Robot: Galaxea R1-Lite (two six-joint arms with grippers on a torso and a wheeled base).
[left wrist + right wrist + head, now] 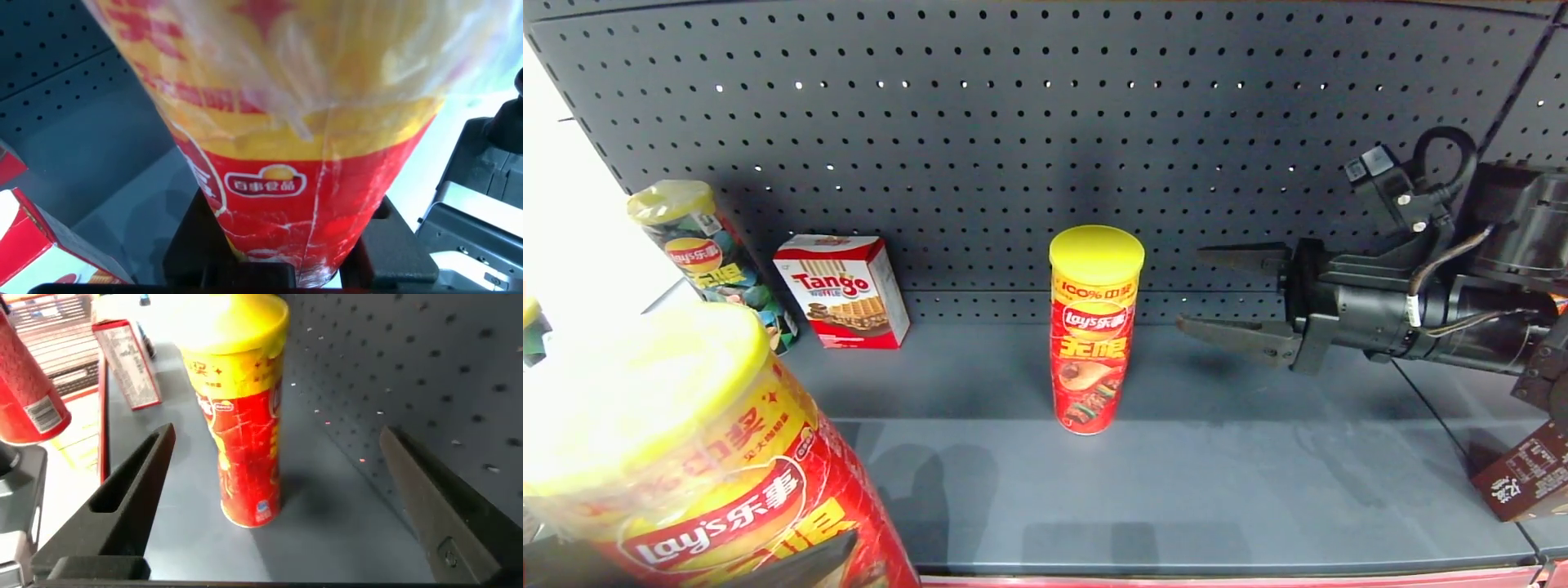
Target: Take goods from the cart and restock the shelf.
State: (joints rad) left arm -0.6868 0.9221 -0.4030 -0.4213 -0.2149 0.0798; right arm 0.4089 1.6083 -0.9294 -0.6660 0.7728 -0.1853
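Note:
A red chip can with a yellow lid [1094, 331] stands upright mid-shelf on the grey shelf board [1225, 474]. My right gripper [1229, 294] hovers open just to its right, fingertips a short gap from the can. In the right wrist view the same can [245, 425] stands just beyond the spread fingers [122, 506]. At the lower left, my left gripper [776, 563] is shut on a second red chip can [694, 457], held tilted in front of the shelf. The left wrist view shows this can [302, 163] clamped between the jaws of that gripper [286, 265].
A wafer box [845, 290] and a dark green chip can [698, 249] stand at the shelf's back left. A brown box [1527, 482] lies at the right edge. The pegboard back wall [1045, 122] closes the rear. Open board lies in front of the standing can.

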